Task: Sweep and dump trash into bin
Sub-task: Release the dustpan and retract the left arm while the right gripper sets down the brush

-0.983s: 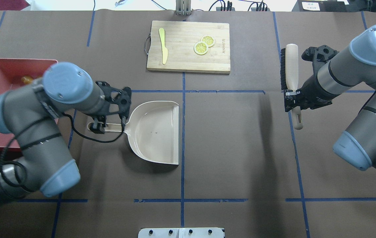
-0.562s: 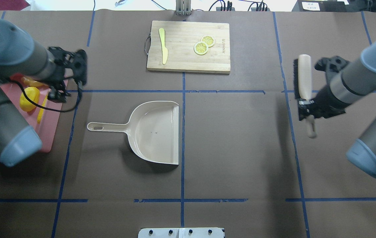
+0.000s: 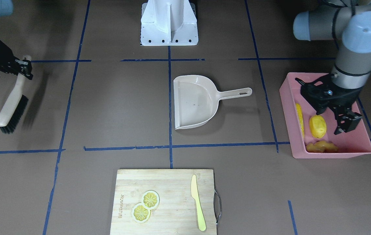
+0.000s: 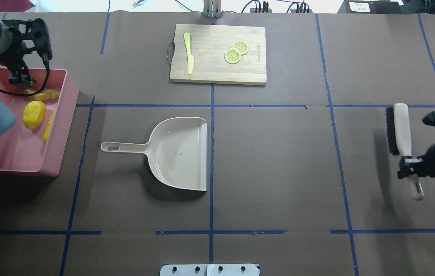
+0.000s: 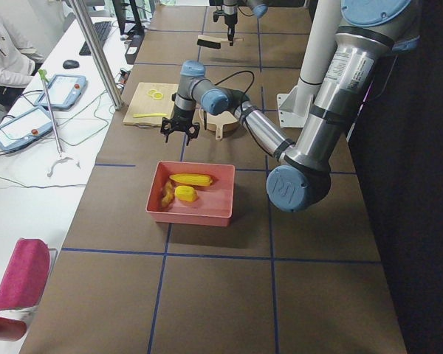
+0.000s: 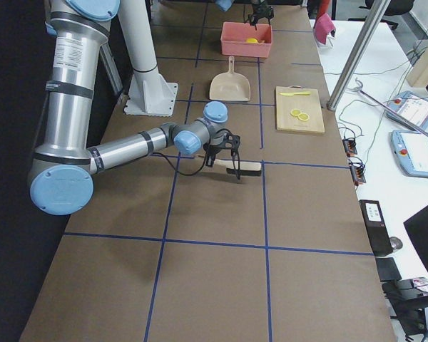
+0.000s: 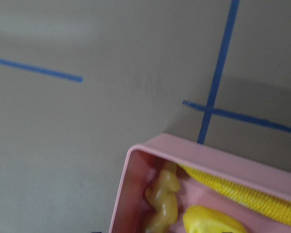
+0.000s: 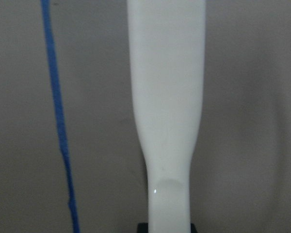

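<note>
A: Loc. of trash (image 3: 317, 126)?

B: All in bin (image 4: 64, 126). Corn cob (image 4: 48, 124) along wall nearest dustpan (image 4: 179, 153), yellow lump (image 4: 34, 114) just beside, ginger piece (image 4: 45, 94) toward far end. None seen on table, so dump prob. done.

A: L gripper (image 3: 345, 125)?

B: Up over bin's far end, above the trash, touching none of it. Carrying nothing. Jaw gap: wide, fingers well apart. Only bin corner in wrist cam, no fingers.

A: Why dustpan out there?

B: Flat, empty, mid-table betw. arms, handle pointing toward bin side, mouth toward brush (image 4: 401, 126) side. Apart from both grippers. Looks parked, no more use for it.

A: R gripper (image 4: 409, 164)?

B: Clamped on brush handle near its end, bristles turned sideways toward table centre, well apart from dustpan. Gripped low on handle to leave bristle head free. Nothing left to sweep, so prob. just needs setting down.
</note>
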